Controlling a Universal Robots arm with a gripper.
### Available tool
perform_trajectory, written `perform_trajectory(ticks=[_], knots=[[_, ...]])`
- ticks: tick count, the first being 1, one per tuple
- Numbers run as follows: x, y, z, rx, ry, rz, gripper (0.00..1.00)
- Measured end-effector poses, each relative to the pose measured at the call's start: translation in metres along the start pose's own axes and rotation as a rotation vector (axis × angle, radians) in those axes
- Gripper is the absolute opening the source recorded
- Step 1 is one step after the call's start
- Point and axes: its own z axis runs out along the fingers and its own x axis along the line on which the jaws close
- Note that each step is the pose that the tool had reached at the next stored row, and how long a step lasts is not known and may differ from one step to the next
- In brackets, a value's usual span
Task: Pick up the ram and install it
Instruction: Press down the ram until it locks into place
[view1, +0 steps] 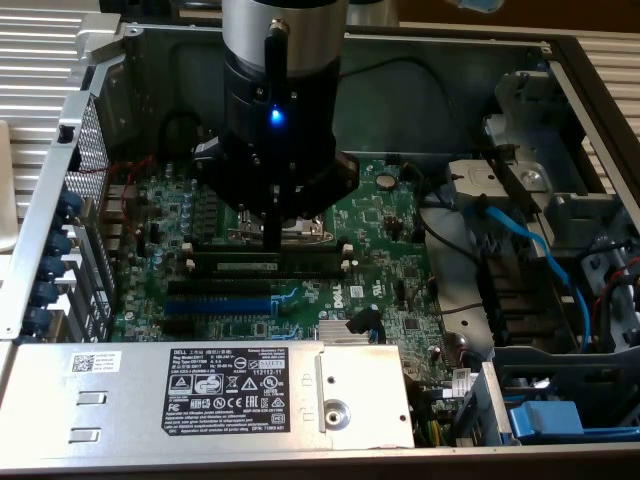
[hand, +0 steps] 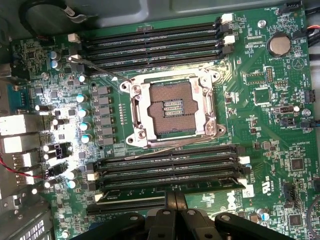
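The ram (view1: 300, 263) is a long green stick standing on edge in one of the black slots, just on the near side of the CPU socket (view1: 285, 228). In the wrist view the ram (hand: 132, 194) runs between two white end clips (hand: 245, 192). My gripper (view1: 272, 247) hangs straight down over the middle of the stick. Its two dark fingers (hand: 168, 202) are pressed together, and the gripper (hand: 175, 199) is shut with its tips at the ram's top edge. The fingers lie side by side along the stick and do not pinch it. I cannot tell how deep the ram sits.
Empty black slots (hand: 150, 46) lie beyond the CPU socket (hand: 172, 107) and more sit beside the ram. A blue slot (view1: 215, 305) and a heatsink (view1: 345, 333) lie nearer. The power supply (view1: 250, 390) borders the front, and blue cables (view1: 530, 250) and drive bays fill the exterior view's right.
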Motion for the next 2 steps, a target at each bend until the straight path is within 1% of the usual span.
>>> perform_trajectory(ticks=[2], knots=[[0.0000, 0.0000, 0.0000, 0.0001, 0.0000, 0.000, 0.10]])
